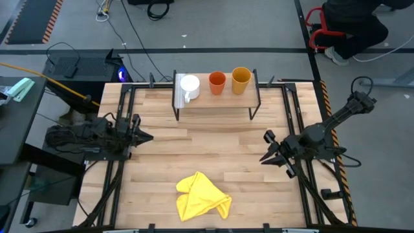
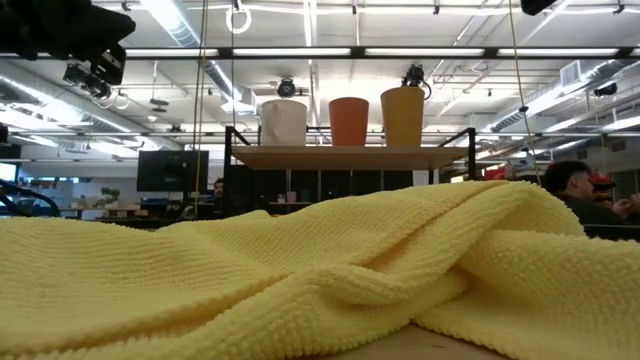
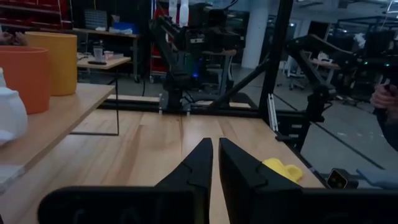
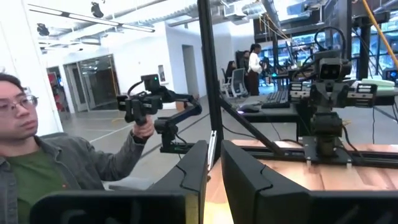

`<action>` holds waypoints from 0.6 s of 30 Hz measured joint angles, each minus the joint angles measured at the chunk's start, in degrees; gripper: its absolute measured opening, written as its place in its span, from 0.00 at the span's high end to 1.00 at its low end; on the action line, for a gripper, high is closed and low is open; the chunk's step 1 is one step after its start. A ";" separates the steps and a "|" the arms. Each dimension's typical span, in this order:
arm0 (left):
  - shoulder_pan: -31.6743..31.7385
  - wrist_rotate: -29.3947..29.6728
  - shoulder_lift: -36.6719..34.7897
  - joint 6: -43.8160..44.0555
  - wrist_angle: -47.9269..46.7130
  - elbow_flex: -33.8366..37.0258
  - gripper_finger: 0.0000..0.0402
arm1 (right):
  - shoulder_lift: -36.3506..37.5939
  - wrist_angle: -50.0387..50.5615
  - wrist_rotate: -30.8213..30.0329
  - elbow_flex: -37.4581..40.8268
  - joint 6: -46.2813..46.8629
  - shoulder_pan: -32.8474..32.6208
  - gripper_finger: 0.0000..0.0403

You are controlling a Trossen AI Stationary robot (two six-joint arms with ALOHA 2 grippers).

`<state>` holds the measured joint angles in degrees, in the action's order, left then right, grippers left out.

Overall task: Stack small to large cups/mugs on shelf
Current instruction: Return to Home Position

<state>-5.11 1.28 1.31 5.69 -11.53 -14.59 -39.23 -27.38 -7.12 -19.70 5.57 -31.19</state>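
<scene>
Left arm [image 1: 97, 137] and right arm [image 1: 336, 120]: dark, near-black, matte links with blocky rounded joint housings. Left claw [image 1: 145, 136]: two black wedge-shaped fingers [image 3: 198, 163], flat inner faces, tapering to blunt tips, carried on a wide black crossbar. Right claw [image 1: 266, 147]: same build, fingers long and angular. Black cables [image 1: 358, 83] loop along the right arm; a thicker bundle sits at the left arm's base

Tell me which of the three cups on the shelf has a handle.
The white mug, at the end of the shelf with the pale strip; the orange cup and the yellow cup have none.
</scene>
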 joint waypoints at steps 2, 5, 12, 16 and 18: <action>0.01 0.00 -0.03 0.03 0.08 0.00 0.92 | 1.40 1.09 0.38 0.00 -0.19 0.42 0.86; 0.01 -0.02 0.01 0.09 1.42 0.75 0.93 | 3.58 2.62 0.38 0.00 -0.40 1.19 0.86; 0.01 -0.03 0.04 0.15 9.47 7.43 0.94 | 10.09 7.28 1.65 0.00 -0.67 2.18 0.86; 0.01 -0.04 0.03 0.00 10.68 7.50 0.92 | 12.48 8.17 1.69 0.00 -1.11 2.18 0.86; -0.08 -0.03 0.04 0.07 10.52 7.52 0.92 | 12.57 8.14 1.69 0.01 -1.03 2.18 0.86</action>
<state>-5.20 1.24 1.36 5.76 -1.01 -7.07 -26.66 -19.25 -5.43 -19.69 4.55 -29.02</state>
